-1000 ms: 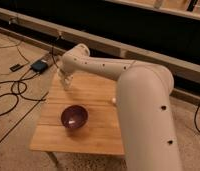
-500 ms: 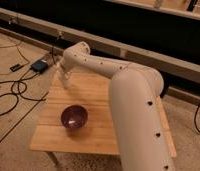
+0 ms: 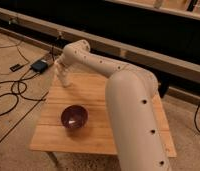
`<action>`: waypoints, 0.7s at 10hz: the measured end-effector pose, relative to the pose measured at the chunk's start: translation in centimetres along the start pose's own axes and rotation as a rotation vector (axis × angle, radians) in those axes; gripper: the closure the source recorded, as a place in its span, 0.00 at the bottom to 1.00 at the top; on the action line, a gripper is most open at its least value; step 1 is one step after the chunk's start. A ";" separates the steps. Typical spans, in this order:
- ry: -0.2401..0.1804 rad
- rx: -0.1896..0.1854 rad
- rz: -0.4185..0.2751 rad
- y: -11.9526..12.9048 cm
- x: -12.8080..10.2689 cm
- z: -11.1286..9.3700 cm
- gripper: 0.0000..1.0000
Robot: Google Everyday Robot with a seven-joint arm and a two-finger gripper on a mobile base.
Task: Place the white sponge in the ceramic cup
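One wooden table point(image 3: 93, 142) stands with its left edge in view and its near edge partly hidden. One dark maroon bowl point(image 3: 74, 117) sits left of centre with bare wood all round it. One pale robot arm point(image 3: 128, 100) sweeps over the right side and is cut off at the bottom. Its gripper point(image 3: 63, 79) hangs at the far left corner, fingers together. The white sponge and ceramic cup cannot be made out. Cables point(image 3: 8, 92) trail on the floor at left.

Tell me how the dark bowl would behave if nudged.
The bowl looks wide and low, so it would probably slide rather than tip. Its sheen suggests a hard, perhaps breakable material. The gripper is at the far corner of the table, away from it.
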 end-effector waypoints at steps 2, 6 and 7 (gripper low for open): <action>-0.002 -0.005 -0.004 -0.2 0.0 0.0 0.99; 0.001 -0.008 -0.007 -0.5 0.3 -0.2 0.99; 0.002 -0.008 -0.008 -0.6 0.3 -0.3 0.99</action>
